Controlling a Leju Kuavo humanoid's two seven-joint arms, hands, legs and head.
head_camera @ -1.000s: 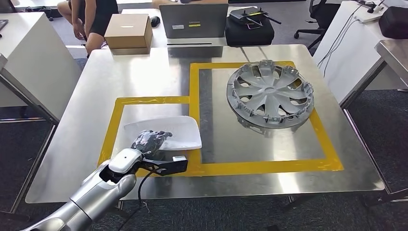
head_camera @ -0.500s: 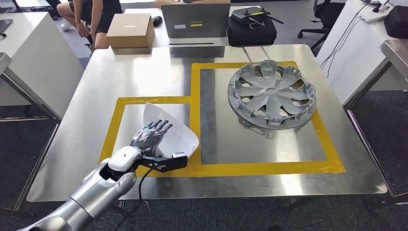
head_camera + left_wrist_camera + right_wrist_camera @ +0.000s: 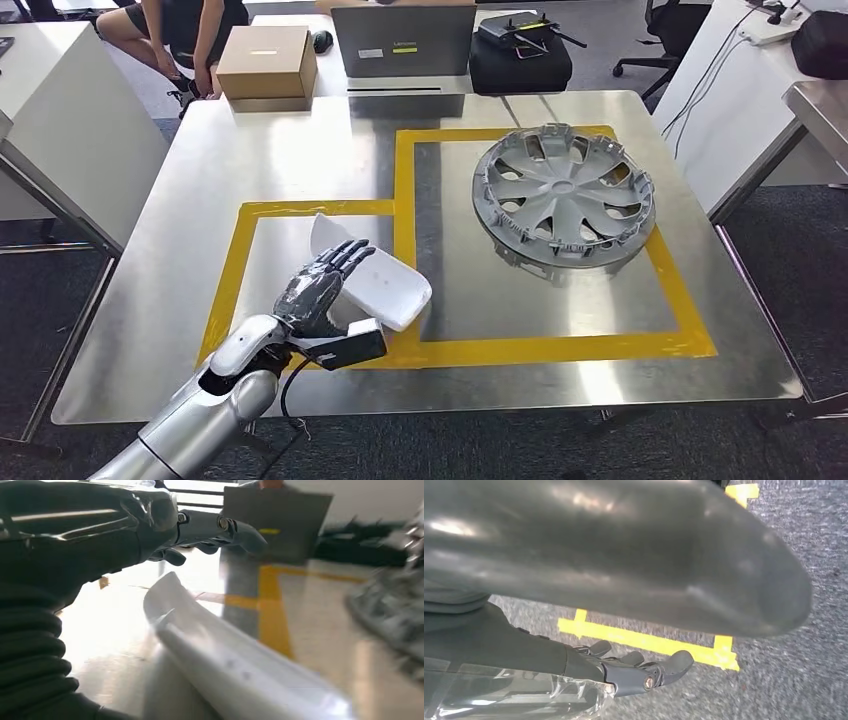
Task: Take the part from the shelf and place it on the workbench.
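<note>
The part is a white curved panel [image 3: 388, 285] lying on the steel workbench [image 3: 250, 150], inside the small yellow-taped square [image 3: 232, 268], with its near end reaching the tape. My left hand [image 3: 320, 285] is at its left side with fingers stretched out straight over the panel's edge, gripping nothing. In the left wrist view the panel [image 3: 235, 665] lies under the extended fingers [image 3: 235, 530] with a gap between them. My right hand [image 3: 644, 672] hangs over grey floor with fingers loosely apart and holds nothing.
A silver hubcap [image 3: 562, 195] lies in the large yellow-taped square to the right. A cardboard box [image 3: 265, 60], a laptop [image 3: 403, 40] and a black bag [image 3: 520, 62] stand beyond the far edge. A person [image 3: 170, 30] sits at the back left.
The panel was tipped up on its edge and now lies down again, turned toward the right. My left hand's fingers have stayed open.
</note>
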